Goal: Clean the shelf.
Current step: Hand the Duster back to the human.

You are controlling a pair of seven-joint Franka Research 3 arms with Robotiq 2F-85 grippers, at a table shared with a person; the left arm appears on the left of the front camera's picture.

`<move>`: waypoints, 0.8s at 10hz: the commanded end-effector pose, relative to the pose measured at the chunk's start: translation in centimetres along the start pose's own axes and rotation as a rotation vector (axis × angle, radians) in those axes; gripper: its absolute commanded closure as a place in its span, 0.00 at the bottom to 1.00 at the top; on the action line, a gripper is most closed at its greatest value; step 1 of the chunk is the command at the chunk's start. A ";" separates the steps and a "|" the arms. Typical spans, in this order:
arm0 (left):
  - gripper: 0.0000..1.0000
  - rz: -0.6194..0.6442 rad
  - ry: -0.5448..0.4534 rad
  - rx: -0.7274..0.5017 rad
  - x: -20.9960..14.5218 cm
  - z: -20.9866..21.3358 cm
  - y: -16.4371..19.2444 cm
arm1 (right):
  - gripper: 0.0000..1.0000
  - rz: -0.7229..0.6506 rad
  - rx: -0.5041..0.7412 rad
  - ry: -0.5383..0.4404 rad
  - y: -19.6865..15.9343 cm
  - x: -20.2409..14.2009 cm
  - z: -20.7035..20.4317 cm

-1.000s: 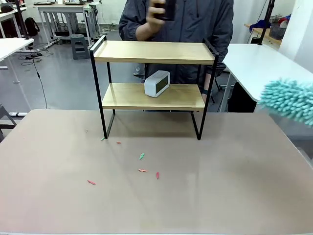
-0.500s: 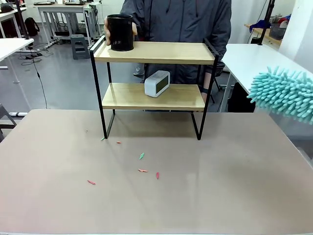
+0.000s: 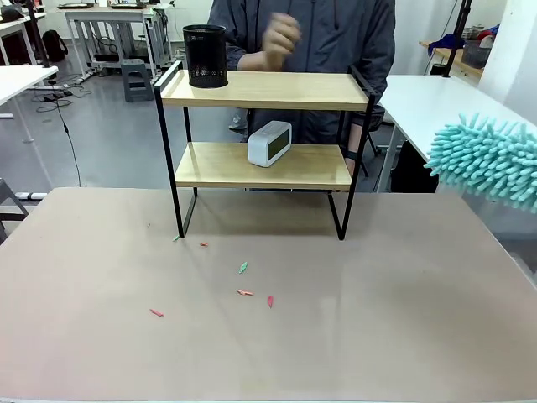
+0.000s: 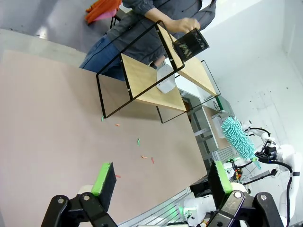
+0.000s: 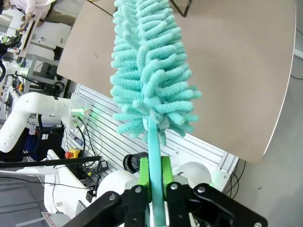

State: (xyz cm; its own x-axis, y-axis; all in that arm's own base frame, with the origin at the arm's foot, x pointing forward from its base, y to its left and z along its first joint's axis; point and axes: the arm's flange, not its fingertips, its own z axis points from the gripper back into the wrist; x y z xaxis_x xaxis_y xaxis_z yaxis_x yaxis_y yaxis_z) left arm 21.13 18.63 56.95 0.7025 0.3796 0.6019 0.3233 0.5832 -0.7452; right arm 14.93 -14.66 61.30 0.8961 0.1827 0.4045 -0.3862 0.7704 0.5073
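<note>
The shelf point(image 3: 262, 91) stands at the far middle of the table, a black frame with two wooden boards; the left wrist view shows the shelf point(image 4: 151, 80) tilted. A black mesh cup point(image 3: 205, 55) stands on its upper board at the left, and a white clock point(image 3: 269, 143) sits on the lower board. The person's hand point(image 3: 277, 38) hovers above the upper board, apart from the cup. My right gripper point(image 5: 154, 182) is shut on the handle of a teal duster point(image 5: 147, 66), whose head point(image 3: 487, 159) hangs at the right edge. My left gripper point(image 4: 161, 177) is open, high above the table.
Several small red and green scraps point(image 3: 243, 281) lie on the brown table point(image 3: 377, 319) in front of the shelf. A white side table point(image 3: 445, 105) stands at the right. The person stands right behind the shelf.
The person set the black cup on the upper board's left end, let go and raised the hand away. The duster moved slightly left and up, then held still.
</note>
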 end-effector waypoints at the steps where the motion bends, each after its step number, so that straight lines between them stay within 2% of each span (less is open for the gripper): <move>1: 0.00 -0.016 -0.011 -0.014 0.1 -0.3 -0.1 | 0.87 0.015 0.007 -0.009 -0.1 0.1 0.5; 2: 0.00 0.000 0.000 0.000 0.0 0.0 0.0 | 0.87 0.000 0.000 0.000 0.0 0.0 0.0; 3: 0.00 -0.161 0.072 -0.050 0.5 -1.8 -4.2 | 0.87 0.108 -0.030 -0.089 2.3 2.0 2.3; 4: 0.00 -0.281 0.179 -0.188 1.2 -5.0 -9.5 | 0.87 0.241 -0.026 -0.151 5.0 6.1 4.6; 5: 0.00 -0.399 0.277 -0.258 1.4 -9.3 -14.6 | 0.87 0.385 -0.022 -0.109 8.8 10.5 5.3; 6: 0.00 -0.468 0.368 -0.326 0.9 -14.5 -18.6 | 0.87 0.559 0.009 0.031 13.3 14.0 3.5; 7: 0.00 -0.487 0.418 -0.373 0.0 -18.4 -20.8 | 0.87 0.664 0.038 0.163 16.1 15.4 1.0; 8: 0.00 -0.476 0.467 -0.432 -1.2 -21.5 -21.9 | 0.87 0.723 0.071 0.308 17.4 15.4 -1.9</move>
State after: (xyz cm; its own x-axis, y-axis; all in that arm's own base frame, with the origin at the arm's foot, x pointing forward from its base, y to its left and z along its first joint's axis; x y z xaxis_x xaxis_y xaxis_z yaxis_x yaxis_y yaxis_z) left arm 23.15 -10.79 67.07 0.5955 -0.2439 0.7654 0.7988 0.2808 -0.5320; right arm 21.05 3.75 75.74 0.5033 0.6975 0.5101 -0.8624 0.4424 0.2460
